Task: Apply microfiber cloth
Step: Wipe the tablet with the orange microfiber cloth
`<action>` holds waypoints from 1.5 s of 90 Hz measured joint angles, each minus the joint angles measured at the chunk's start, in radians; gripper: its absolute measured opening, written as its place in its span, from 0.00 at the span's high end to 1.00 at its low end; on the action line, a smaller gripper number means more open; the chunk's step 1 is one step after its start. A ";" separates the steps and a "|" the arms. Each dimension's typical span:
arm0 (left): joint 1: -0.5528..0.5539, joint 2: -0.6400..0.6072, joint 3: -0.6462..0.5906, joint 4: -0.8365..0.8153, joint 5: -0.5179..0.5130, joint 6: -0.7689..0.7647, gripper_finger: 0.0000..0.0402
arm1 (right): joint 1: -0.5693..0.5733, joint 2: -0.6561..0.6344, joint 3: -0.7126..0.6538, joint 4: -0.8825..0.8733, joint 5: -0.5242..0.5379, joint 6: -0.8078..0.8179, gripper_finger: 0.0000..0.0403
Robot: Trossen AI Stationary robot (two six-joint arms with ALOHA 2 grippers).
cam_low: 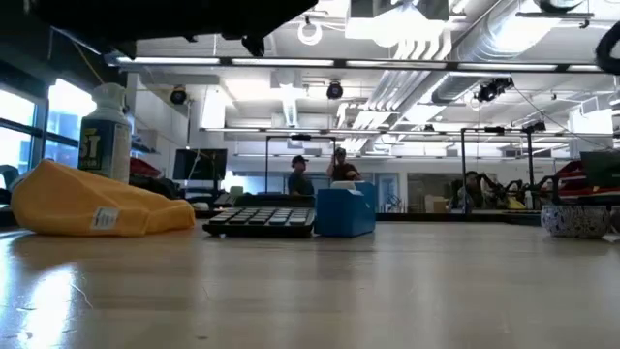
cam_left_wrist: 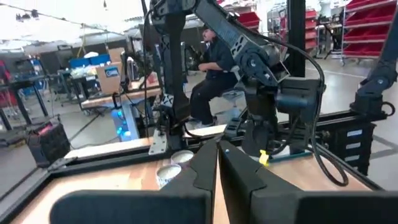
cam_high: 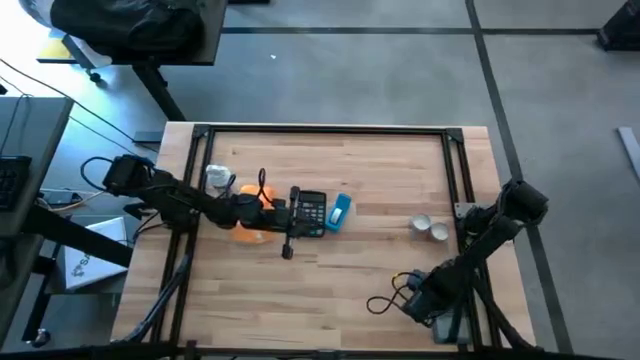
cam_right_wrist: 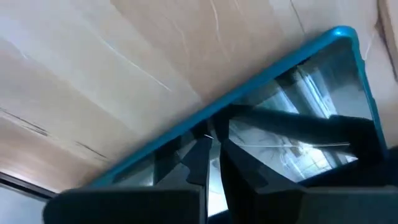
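High view: the soft orange microfiber cloth [cam_high: 252,224] lies crumpled left of the counter's [cam_high: 330,290] centre, against the black calculator's [cam_high: 308,211] left side, no clear long axis. The left gripper [cam_high: 292,228] hangs over the calculator.

Low view: the cloth's [cam_low: 95,202] peak tilts left.

Left wrist view: fingers [cam_left_wrist: 200,169] clenched, empty.

Right wrist view: right gripper [cam_right_wrist: 211,152] clenched over a teal-rimmed reflective panel [cam_right_wrist: 298,99], near the counter's right front corner.

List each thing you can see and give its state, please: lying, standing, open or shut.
microfiber cloth: bunched in a heap on the table, not held.
calculator: lying flat, beside the cloth.
blue object: resting beside the calculator.
spray bottle: standing upright behind the cloth.
left gripper: jaws shut, empty.
right gripper: jaws shut, over a teal-edged mirror.
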 joint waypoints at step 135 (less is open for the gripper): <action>-0.062 0.097 0.000 -0.433 -0.131 -0.174 1.00 | -0.221 -0.011 0.018 0.199 0.709 -0.905 0.98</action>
